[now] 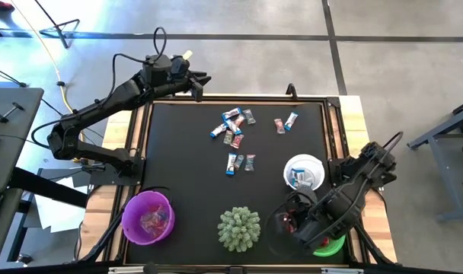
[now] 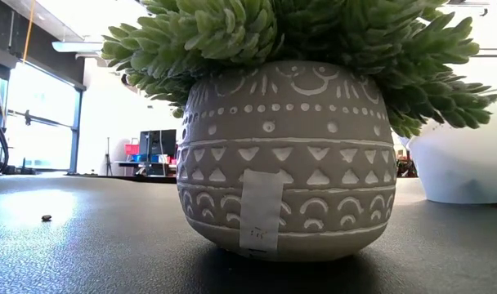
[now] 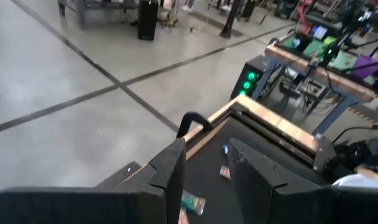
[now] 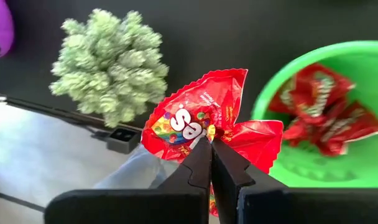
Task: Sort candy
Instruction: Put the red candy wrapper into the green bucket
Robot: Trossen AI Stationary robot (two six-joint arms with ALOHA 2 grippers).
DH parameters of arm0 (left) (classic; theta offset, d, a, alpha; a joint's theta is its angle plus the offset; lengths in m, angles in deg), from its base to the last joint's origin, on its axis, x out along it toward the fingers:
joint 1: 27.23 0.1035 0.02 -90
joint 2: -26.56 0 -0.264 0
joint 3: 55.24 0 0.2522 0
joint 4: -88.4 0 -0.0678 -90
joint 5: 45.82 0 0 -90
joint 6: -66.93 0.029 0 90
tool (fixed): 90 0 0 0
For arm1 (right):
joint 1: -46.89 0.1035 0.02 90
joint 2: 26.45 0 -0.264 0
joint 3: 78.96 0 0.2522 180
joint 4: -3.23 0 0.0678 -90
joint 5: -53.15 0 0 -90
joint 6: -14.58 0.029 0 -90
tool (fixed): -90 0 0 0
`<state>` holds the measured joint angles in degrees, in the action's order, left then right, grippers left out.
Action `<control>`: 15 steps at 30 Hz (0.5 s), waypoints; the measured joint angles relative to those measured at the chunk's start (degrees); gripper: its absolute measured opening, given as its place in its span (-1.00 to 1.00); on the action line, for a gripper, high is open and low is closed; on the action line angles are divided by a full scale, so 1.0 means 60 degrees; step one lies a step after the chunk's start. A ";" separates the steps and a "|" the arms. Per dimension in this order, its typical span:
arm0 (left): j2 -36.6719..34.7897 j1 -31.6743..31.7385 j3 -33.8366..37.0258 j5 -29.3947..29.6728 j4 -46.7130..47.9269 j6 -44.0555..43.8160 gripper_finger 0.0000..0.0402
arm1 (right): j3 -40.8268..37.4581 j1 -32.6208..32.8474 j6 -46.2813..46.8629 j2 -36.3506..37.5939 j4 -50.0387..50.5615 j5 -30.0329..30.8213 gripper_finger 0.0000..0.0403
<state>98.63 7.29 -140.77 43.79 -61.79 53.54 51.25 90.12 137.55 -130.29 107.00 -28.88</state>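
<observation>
At about five o'clock on the bench [image 1: 186,160], the right hand [image 4: 209,144] pinches a crinkled, glossy red Skittles packet [image 4: 198,115] just beside the green bowl [image 4: 363,56] of similar red packets. Loose candy [image 1: 235,129] lies scattered near twelve o'clock on the matte black mat. The left hand [image 3: 204,163], fingers apart and empty, hangs at eleven o'clock over polished grey concrete floor [image 3: 58,81].

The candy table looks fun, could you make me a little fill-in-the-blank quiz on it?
1. The right gripper is shut on a ___ candy.
2. Beside it, the ___ bowl holds red candies.
3. The left gripper hangs over the table's far edge, holding ___.

Missing words: red; green; nothing
</observation>
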 joint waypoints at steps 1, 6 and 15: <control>0.0000 0.0000 0.0000 0.0000 -0.0073 0.0000 -0.47 | -0.0230 0.0009 0.0000 0.0166 0.0005 -0.0022 -1.00; 0.0000 0.0000 0.0000 0.0000 -0.0157 -0.0007 -0.47 | -0.1537 0.0241 0.0063 0.0854 0.0000 -0.0937 -1.00; 0.0000 0.0000 0.0000 0.0000 -0.0153 -0.0011 -0.47 | -0.3120 0.0993 0.0683 0.1376 -0.0327 -0.3124 -1.00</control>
<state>98.63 7.29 -140.77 43.79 -62.71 53.48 32.53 96.07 141.65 -122.03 105.04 -47.63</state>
